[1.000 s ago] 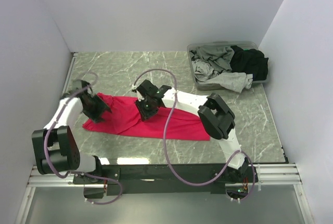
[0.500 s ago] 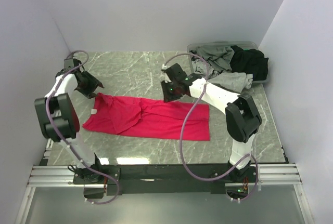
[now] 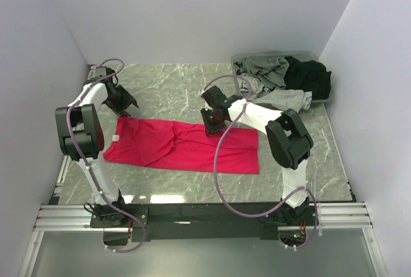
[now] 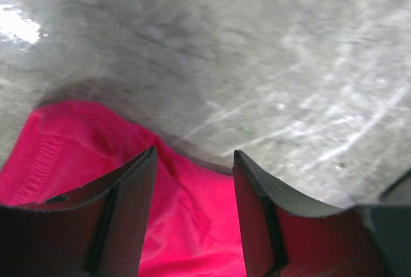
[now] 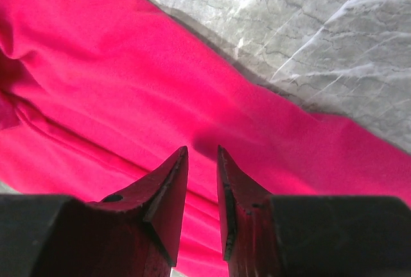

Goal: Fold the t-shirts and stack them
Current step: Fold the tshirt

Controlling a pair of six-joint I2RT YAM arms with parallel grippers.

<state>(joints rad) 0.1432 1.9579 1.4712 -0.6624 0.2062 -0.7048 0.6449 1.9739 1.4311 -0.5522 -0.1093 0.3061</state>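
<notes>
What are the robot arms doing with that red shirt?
Two robot arms are folding shirts. The red shirt lies flat on the table. The left gripper hangs open over its far left corner, the right gripper over its far edge, jaws slightly apart. Neither holds it. More shirts wait in the tub.

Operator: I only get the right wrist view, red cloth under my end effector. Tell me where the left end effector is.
Observer: The left end effector is over the far left corner of the pinkish-red t-shirt, jaws open, empty.
Operator: Report the shirt's overall shape.
Observer: It lies as one long band across the table, left to right.
Operator: Name what remains to fold.
Observer: Grey and black t-shirts heaped in a grey tub at the table's far right.
</notes>
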